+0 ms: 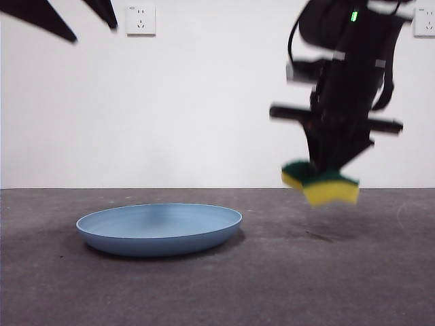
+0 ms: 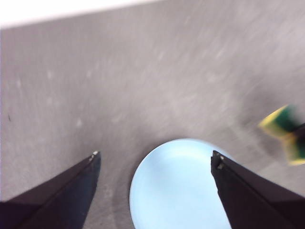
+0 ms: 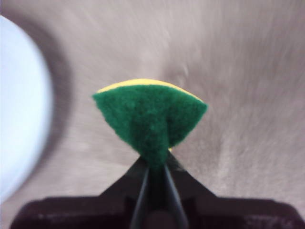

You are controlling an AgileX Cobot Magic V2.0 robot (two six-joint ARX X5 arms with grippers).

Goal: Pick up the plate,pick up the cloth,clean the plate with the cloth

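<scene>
The light-blue plate (image 1: 160, 227) lies flat on the dark table, left of centre. It also shows in the left wrist view (image 2: 178, 188) and at the edge of the right wrist view (image 3: 19, 119). My right gripper (image 1: 326, 170) is shut on the cloth (image 1: 321, 183), a yellow sponge with a green layer, and holds it in the air to the right of the plate. The right wrist view shows the cloth (image 3: 150, 119) pinched and folded between the jaws of the right gripper (image 3: 155, 164). My left gripper (image 2: 155, 160) is open, high above the plate, seen as black tips (image 1: 68, 17).
A white wall with two power sockets (image 1: 141, 19) stands behind the table. The dark grey table surface (image 1: 306, 285) stretches around the plate.
</scene>
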